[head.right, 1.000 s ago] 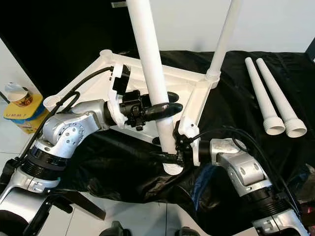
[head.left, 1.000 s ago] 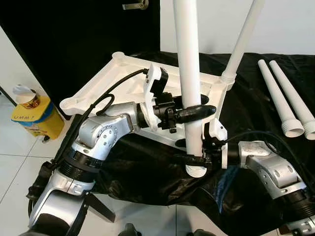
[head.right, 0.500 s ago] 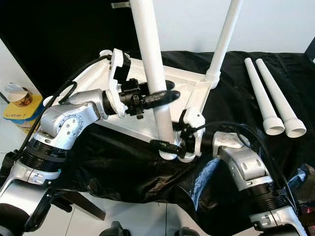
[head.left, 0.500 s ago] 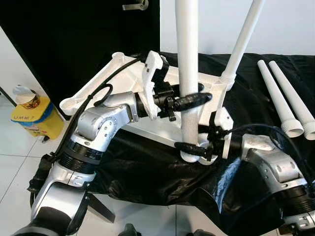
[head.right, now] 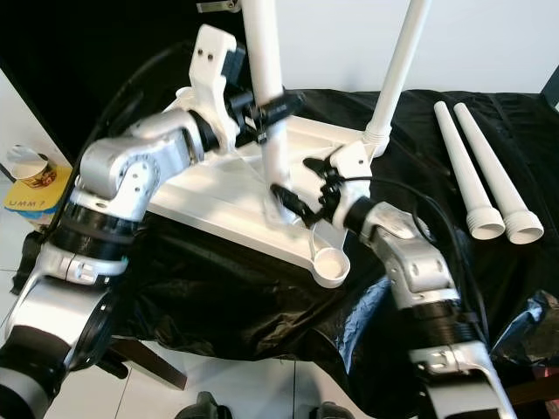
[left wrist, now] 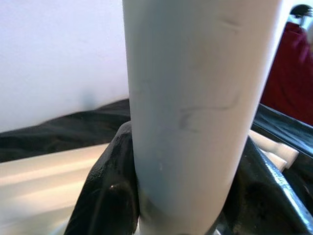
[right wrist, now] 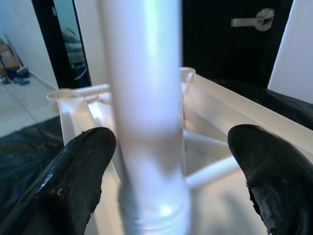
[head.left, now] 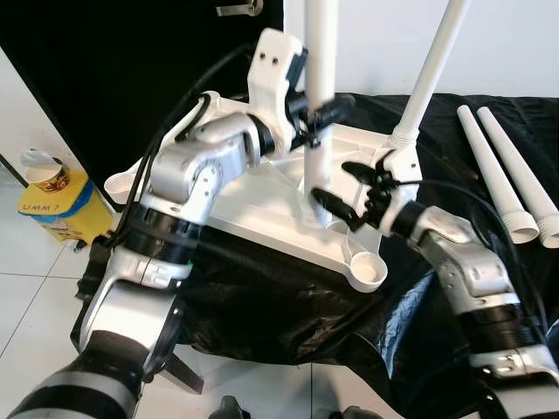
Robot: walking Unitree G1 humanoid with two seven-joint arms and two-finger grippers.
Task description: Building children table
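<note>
Roughly a quarter done: one leg [head.left: 425,83] seated in the upturned tabletop [head.left: 262,188]. Left tool [head.left: 320,112] clamped on a second leg [head.left: 318,131], upright mid-tabletop; right tool [head.left: 342,190] spread wide beside its base. Two spare legs [head.left: 507,179] beyond the tabletop

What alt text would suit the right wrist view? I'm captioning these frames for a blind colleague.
A white table leg stands upright between the right gripper's two open black fingers, which flank it without touching. Behind it lies the white table frame on black cloth, with a dark door and its lever handle beyond.
</note>
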